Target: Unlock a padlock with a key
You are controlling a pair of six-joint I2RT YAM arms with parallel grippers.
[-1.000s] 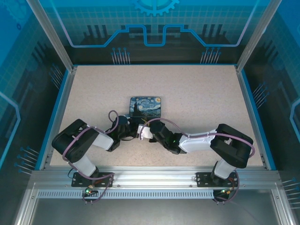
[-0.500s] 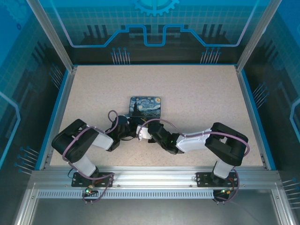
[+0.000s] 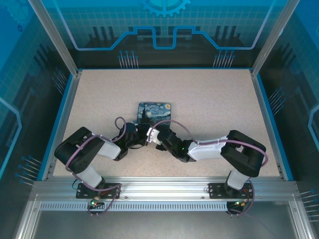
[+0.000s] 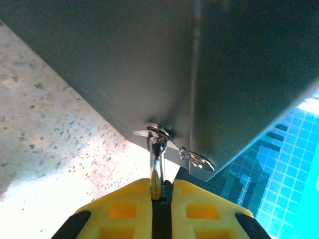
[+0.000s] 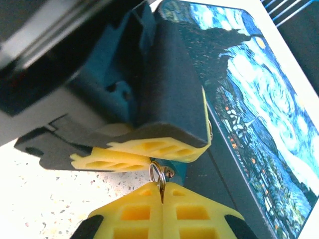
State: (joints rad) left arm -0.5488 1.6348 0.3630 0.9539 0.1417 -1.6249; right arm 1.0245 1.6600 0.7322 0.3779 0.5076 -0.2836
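Note:
The padlock (image 4: 157,155) hangs by its thin silvery shackle from the metal hasp (image 4: 155,131) on the box's dark front wall. My left gripper (image 4: 160,185) is shut on the padlock, whose body is mostly hidden between the yellow fingers. In the right wrist view my right gripper (image 5: 162,188) is shut on the key (image 5: 161,185), whose silver ring (image 5: 157,172) sticks out just below the left gripper's yellow fingers (image 5: 149,149). From above, the left gripper (image 3: 142,137) and the right gripper (image 3: 151,136) meet tip to tip at the box's near edge.
The dark-blue box (image 3: 154,113) painted with a starry night lies flat near the table's middle, its lid (image 5: 254,99) right beside both grippers. Speckled tabletop (image 3: 214,99) stretches around it. Blue rails (image 3: 269,124) and glass walls bound the table.
The right gripper has shut on the key and moved slightly forward toward the box and the left gripper. The left arm has held still.

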